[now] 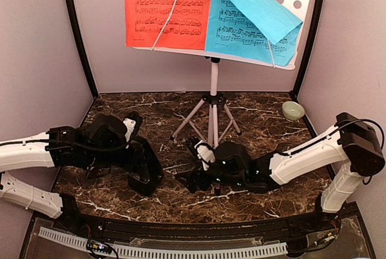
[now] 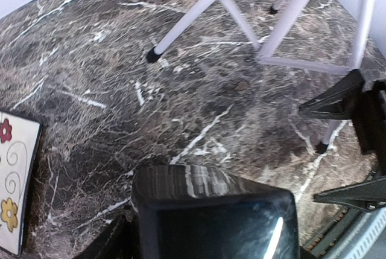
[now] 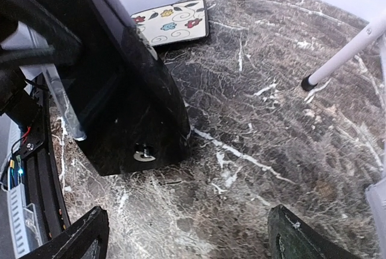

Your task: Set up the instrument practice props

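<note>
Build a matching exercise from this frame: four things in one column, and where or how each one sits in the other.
Things:
1. red music sheet
2. blue music sheet
3. pale green bowl
4. black metronome

Places or states:
A. at the far right corner of the table
B. flat on the left side of the music stand
C. top part flopped down over itself
D. held in the air by the left gripper, left of the tripod legs

Pairs: 1-B, 2-C, 3-A, 4-D
</note>
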Robot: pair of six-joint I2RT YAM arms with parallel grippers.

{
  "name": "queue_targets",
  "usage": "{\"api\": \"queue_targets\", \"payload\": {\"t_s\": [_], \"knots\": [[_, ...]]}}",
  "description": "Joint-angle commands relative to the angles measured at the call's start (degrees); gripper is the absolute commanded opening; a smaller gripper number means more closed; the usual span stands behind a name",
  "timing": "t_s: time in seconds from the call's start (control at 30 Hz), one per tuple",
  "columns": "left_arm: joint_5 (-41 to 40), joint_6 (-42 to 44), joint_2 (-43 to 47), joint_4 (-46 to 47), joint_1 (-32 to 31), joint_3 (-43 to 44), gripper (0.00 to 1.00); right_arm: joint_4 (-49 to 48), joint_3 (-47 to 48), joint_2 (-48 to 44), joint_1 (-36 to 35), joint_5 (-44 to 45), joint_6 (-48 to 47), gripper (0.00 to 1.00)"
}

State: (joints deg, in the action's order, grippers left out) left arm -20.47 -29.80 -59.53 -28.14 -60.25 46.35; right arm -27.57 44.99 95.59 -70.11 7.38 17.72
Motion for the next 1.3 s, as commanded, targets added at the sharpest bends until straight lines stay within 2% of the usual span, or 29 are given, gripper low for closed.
{"api": "queue_targets", "payload": {"t_s": [0.0, 0.1, 0.27, 0.37, 0.6, 0.83, 1.1, 1.27], "knots": [[7.21, 5.09, -1.01, -3.94, 1.31, 11.41, 0.17, -5.36, -2.30, -3.81, -0.67, 4.96, -5.68, 0.91], [9.19, 4.57, -3.37, -10.37, 1.97, 17.98, 0.12, -8.06, -4.00, -5.96, -2.71, 10.16, -11.44, 0.88], [7.04, 3.75, -8.80, -21.71, 1.98, 29.29, 0.06, -11.17, -3.21, -5.10, -6.90, 24.42, -22.64, 0.73], [4.59, 3.81, -11.09, -26.55, 1.98, 34.78, 0.03, -14.52, -2.76, -2.54, -8.45, 27.42, -27.25, 0.67], [-0.07, 2.54, -17.06, -36.10, 1.98, 43.65, 0.00, -19.47, 0.94, 3.84, -9.69, 27.30, -31.75, 0.53], [-2.46, 0.64, -27.35, -48.73, 1.96, 55.98, 0.00, -26.36, 3.12, 10.39, -9.87, 25.69, -31.89, 0.48], [-2.10, -0.25, -30.82, -51.37, 1.98, 61.43, 0.00, -29.05, 7.46, 15.14, -10.37, 21.98, -30.97, 0.43], [-0.65, -0.21, -31.30, -49.42, 1.98, 61.91, 0.00, -29.22, 9.96, 17.54, -10.64, 21.06, -30.72, 0.40]]}}
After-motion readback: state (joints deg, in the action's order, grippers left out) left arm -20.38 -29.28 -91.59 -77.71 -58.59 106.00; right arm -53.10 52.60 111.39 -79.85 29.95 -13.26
